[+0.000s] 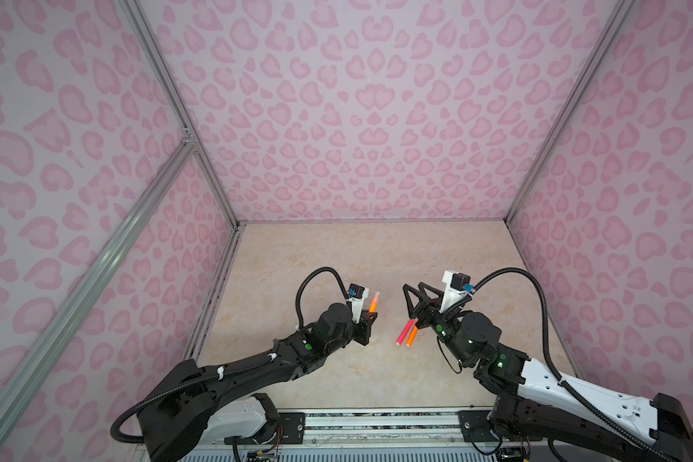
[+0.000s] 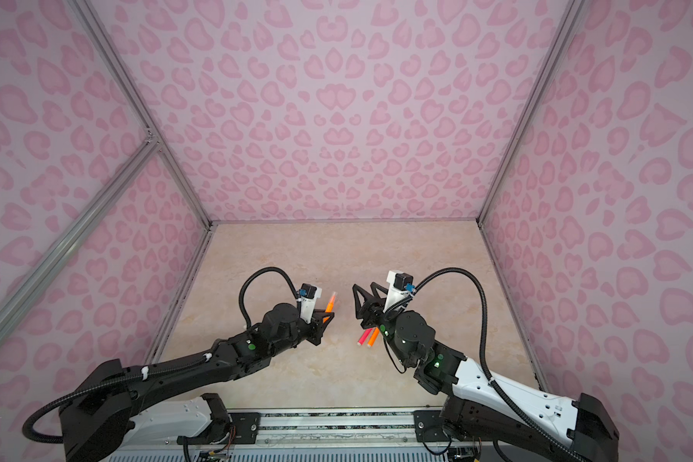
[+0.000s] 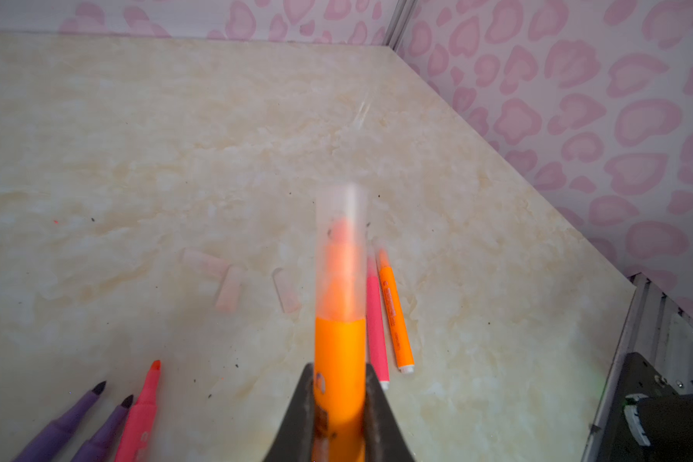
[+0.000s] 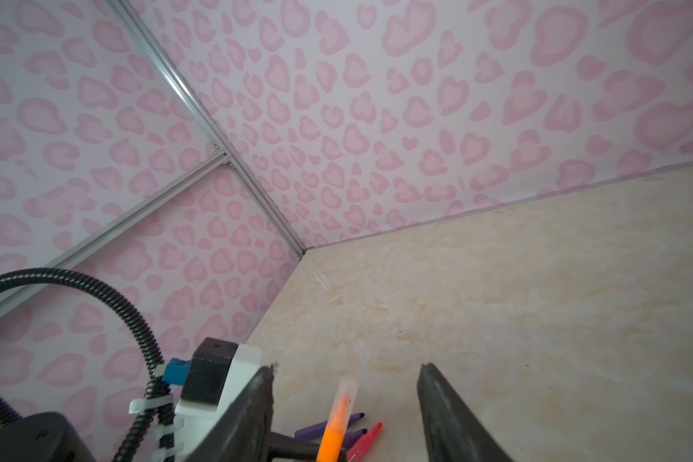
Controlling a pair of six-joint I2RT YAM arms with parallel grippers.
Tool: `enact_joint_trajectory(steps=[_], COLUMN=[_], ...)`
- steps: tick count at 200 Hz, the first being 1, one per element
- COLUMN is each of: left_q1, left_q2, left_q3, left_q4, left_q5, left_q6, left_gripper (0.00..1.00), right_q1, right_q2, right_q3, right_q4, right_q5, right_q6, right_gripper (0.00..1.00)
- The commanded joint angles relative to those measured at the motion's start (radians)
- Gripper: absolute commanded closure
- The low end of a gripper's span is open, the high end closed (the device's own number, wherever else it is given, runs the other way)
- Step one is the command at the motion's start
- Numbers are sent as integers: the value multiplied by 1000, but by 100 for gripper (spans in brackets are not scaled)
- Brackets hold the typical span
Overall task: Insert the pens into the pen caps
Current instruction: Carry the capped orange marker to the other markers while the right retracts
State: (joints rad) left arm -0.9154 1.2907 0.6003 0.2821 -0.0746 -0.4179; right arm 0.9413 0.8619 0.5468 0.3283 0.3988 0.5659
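Note:
My left gripper (image 3: 340,368) is shut on the barrel of an orange pen (image 3: 340,344), held above the table in both top views (image 1: 373,304) (image 2: 329,305). A clear pen cap (image 3: 341,224) sits over its tip. My right gripper (image 4: 348,366) stands open just beyond that cap (image 4: 347,394), with nothing between its fingers (image 1: 412,286). A pink-red pen (image 1: 402,334) and an orange pen (image 1: 412,337) lie side by side on the table under the right arm. Two purple pens (image 3: 69,418) (image 3: 105,430) and a pink-red pen (image 3: 143,412) lie uncapped near the left gripper. Three loose caps (image 3: 205,262) (image 3: 229,290) (image 3: 287,290) lie between the two groups of pens.
The beige marble-look table (image 1: 357,256) is walled in by pink-patterned panels on three sides. A metal rail (image 1: 377,420) runs along the front edge, between the two arm bases.

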Motion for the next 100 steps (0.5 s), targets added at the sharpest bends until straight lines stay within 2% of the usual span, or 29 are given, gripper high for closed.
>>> enact_joint_trajectory(steps=[1, 50, 83, 100], left_q1=[-31, -74, -79, -78], left_q2=[141, 469, 563, 582], left_q3=[71, 283, 390, 398], left_q4=[0, -31, -129, -134], left_q5=[-27, -39, -82, -114], left_q6=[-41, -79, -108, -121], left_gripper=[97, 97, 97, 97], right_q1=[-67, -228, -352, -414], right_q2=[-35, -156, -121, -126], right_q3=[-9, -127, -65, -85], right_q4=[-110, -102, -262, -274], right_q5=[43, 4, 11, 23], right_q6=[12, -17, -33, -48], right_gripper=[42, 38, 38, 38])
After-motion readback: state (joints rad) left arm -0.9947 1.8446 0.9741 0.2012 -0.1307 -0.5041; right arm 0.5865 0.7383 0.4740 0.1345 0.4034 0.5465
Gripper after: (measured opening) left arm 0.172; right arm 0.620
